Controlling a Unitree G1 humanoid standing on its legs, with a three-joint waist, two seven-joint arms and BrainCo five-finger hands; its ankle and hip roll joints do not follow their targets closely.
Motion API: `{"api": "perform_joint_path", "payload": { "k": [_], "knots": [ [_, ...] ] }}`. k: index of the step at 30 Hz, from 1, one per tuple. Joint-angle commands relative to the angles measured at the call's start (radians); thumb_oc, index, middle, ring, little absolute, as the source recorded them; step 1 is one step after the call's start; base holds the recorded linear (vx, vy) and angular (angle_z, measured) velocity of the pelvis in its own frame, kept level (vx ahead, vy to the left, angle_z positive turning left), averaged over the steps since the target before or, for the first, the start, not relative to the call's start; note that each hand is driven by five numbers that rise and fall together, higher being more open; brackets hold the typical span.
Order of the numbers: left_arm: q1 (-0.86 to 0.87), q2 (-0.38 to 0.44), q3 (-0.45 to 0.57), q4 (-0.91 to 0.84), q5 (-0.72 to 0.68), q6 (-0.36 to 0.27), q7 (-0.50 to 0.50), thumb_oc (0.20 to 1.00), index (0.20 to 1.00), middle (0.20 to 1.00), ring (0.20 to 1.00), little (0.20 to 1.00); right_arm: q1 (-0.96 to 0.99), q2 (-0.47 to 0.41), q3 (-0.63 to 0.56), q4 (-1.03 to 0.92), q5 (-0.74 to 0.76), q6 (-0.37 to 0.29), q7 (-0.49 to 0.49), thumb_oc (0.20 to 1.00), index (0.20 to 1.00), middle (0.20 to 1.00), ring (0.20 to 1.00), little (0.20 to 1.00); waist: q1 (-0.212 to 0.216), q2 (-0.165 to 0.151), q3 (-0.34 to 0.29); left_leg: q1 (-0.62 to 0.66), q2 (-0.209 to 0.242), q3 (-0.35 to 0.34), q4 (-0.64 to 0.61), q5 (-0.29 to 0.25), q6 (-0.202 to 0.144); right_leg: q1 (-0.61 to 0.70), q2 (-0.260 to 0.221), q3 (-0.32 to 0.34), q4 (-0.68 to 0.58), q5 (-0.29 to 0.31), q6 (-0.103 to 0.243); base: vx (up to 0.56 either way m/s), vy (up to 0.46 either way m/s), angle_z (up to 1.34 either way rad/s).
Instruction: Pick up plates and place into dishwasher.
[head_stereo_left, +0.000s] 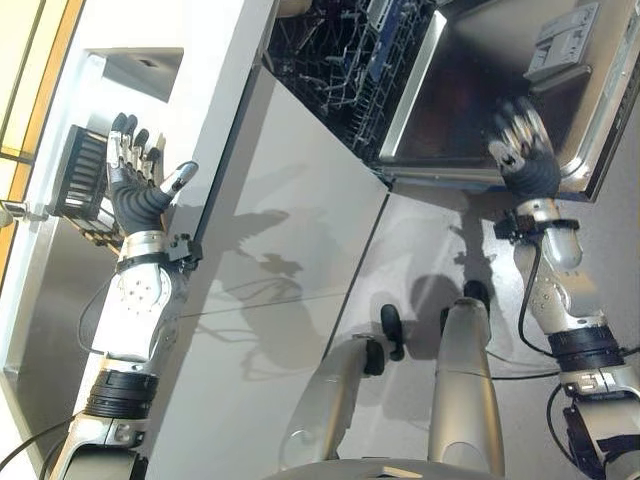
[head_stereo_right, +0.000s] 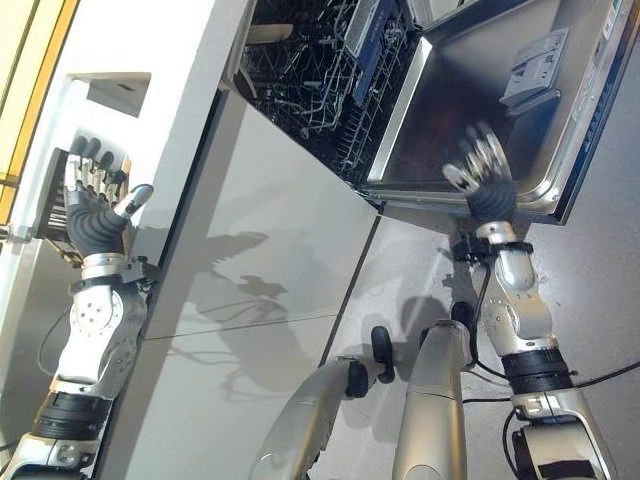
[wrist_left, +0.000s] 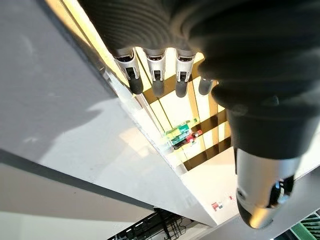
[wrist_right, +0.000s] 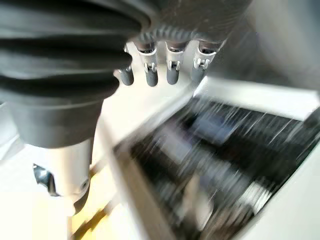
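My left hand is raised over the white counter, open with straight fingers and holding nothing. It hovers right beside a dark slatted dish rack; I cannot tell what the rack holds. My right hand is open and empty above the lowered steel dishwasher door, its fingers spread toward the lower basket. The dishwasher's wire basket is pushed in, and a pale plate edge shows at its back.
White cabinet fronts run below the counter between my two arms. A recessed sink lies behind the dish rack, with a steel draining surface to the near side. The door's detergent box sits far right.
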Motion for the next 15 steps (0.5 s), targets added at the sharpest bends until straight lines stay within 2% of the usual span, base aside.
{"api": "perform_joint_path", "payload": {
  "k": [1, 4, 6, 9, 13, 15],
  "knots": [
    [-0.044, 0.025, -0.048, 0.063, 0.035, 0.072, 0.034, 1.000, 1.000, 1.000, 1.000, 1.000, -0.085, 0.011, -0.062, 0.057, 0.004, 0.041, -0.216, 1.000, 1.000, 1.000, 1.000, 1.000, -0.041, 0.025, 0.122, -0.047, -0.005, 0.011, -0.006, 0.039, 0.026, 0.026, 0.006, 0.034, -0.080, 0.074, -0.009, 0.00, -0.048, -0.06],
    [-0.071, 0.029, -0.069, 0.052, 0.038, 0.091, 0.049, 1.000, 1.000, 1.000, 1.000, 1.000, -0.121, -0.008, -0.084, 0.187, 0.047, 0.056, -0.300, 1.000, 1.000, 1.000, 1.000, 1.000, -0.029, 0.036, 0.122, -0.066, -0.008, 0.011, -0.002, 0.034, 0.032, 0.008, 0.001, 0.033, -0.074, 0.071, -0.011, -0.01, -0.060, -0.06],
    [-0.084, 0.033, -0.085, 0.049, 0.033, 0.100, 0.053, 1.000, 1.000, 1.000, 1.000, 1.000, -0.158, -0.023, -0.123, 0.283, 0.085, 0.045, -0.414, 1.000, 1.000, 1.000, 1.000, 1.000, -0.022, 0.047, 0.122, -0.081, -0.008, 0.012, 0.006, 0.031, 0.033, -0.008, 0.000, 0.031, -0.062, 0.063, -0.012, -0.01, -0.070, -0.02],
    [-0.092, 0.026, -0.118, 0.049, 0.038, 0.090, 0.072, 1.000, 1.000, 1.000, 1.000, 1.000, -0.203, -0.030, -0.180, 0.383, 0.104, -0.043, -0.598, 1.000, 1.000, 1.000, 1.000, 1.000, -0.015, 0.064, 0.122, -0.108, -0.011, 0.012, 0.018, 0.026, 0.036, -0.035, 0.002, 0.033, -0.044, 0.052, -0.011, 0.00, -0.053, 0.00],
    [-0.063, 0.025, -0.149, 0.027, 0.041, 0.059, 0.085, 1.000, 1.000, 1.000, 1.000, 1.000, -0.254, -0.049, -0.235, 0.420, 0.059, -0.171, -0.683, 1.000, 1.000, 1.000, 1.000, 1.000, 0.001, 0.093, 0.122, -0.133, -0.018, 0.007, 0.028, 0.024, 0.037, -0.065, 0.004, 0.035, -0.022, 0.035, -0.005, 0.01, -0.062, -0.11],
    [-0.053, 0.028, -0.155, 0.018, 0.037, 0.055, 0.088, 1.000, 1.000, 1.000, 1.000, 1.000, -0.279, -0.059, -0.241, 0.413, 0.038, -0.214, -0.681, 1.000, 1.000, 1.000, 1.000, 1.000, 0.006, 0.101, 0.122, -0.145, -0.020, 0.005, 0.036, 0.023, 0.035, -0.077, 0.004, 0.034, -0.010, 0.029, -0.005, 0.01, -0.075, -0.02]
  ]
}}
